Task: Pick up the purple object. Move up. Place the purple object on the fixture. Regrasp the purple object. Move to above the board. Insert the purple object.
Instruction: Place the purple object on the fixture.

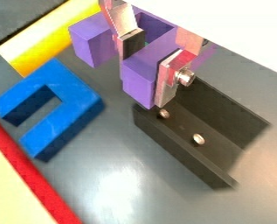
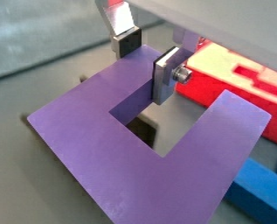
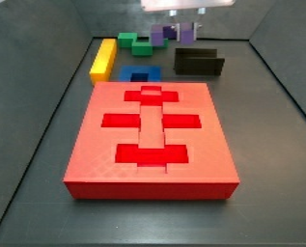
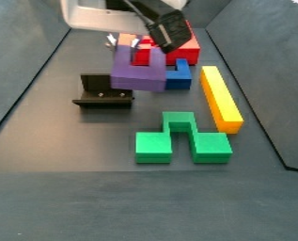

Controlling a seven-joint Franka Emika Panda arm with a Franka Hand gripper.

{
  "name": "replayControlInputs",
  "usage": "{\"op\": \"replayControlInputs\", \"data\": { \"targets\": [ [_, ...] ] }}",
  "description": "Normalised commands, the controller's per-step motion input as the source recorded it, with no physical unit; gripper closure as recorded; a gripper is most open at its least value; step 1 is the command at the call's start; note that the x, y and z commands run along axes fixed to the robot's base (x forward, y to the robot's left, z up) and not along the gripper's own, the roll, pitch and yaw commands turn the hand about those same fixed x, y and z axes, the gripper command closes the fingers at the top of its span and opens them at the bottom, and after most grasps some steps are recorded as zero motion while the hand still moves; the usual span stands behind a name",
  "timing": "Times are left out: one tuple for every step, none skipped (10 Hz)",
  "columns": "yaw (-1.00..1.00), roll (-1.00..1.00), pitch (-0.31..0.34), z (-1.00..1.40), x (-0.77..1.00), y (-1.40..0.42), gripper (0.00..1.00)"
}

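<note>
One holder only: the fixture (image 4: 103, 94), dark L-bracket w/ base plate, stands on the grey floor (image 4: 76, 179). In a wrist view its base (image 1: 199, 140) shows two screw holes and has nothing resting flat on it. The purple object (image 4: 138, 73), U-shaped, sits just beside/above the fixture's edge; in a side view it overlaps the bracket top, but can't tell if it touches or hangs clear.

Gripper (image 2: 147, 54) is at the purple object, coming from above. In both wrist views the silver fingers (image 1: 169, 77) w/ dark pads straddle one prong of the U, one plate inside the notch, other on the outer face. Looks clamped on that prong, pads against purple on both sides. In a side view the gripper (image 3: 181, 29) is at the far end of the workspace, purple bit visible under it.

Around: blue notched block (image 1: 45, 107) lies near the fixture, apart from it; also seen next to the purple object (image 4: 179, 73) in a side view. Yellow bar (image 4: 220, 97) lies along one side, well apart from the fixture. Green block (image 4: 179, 139) sits on open floor, near the yellow bar's end. The board (image 3: 152, 135), big red slab w/ recessed spine-and-crossbar cutouts, lies well apart from the gripper; cutouts hold nothing. Blue block (image 3: 142, 74) sits between board and fixture area.
</note>
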Motion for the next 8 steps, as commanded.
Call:
{"op": "replayControlInputs", "data": {
  "targets": [
    [-0.15, -0.92, -0.22, 0.21, 0.79, 0.03, 1.0],
    [-0.15, -0.97, -0.186, 0.19, 0.78, 0.03, 1.0],
    [-0.13, -1.0, -0.134, 0.14, 0.77, 0.01, 1.0],
    [-0.12, -1.0, 0.0, 0.09, 0.79, 0.0, 1.0],
    [-0.07, -1.0, 0.02, 0.0, 0.79, 0.0, 1.0],
    [-0.03, -1.0, 0.069, 0.0, 0.8, 0.0, 1.0],
    [-0.02, -1.0, 0.077, 0.0, 0.8, 0.0, 1.0],
    [-0.01, -1.0, 0.117, 0.0, 0.8, 0.0, 1.0]
  ]
}}
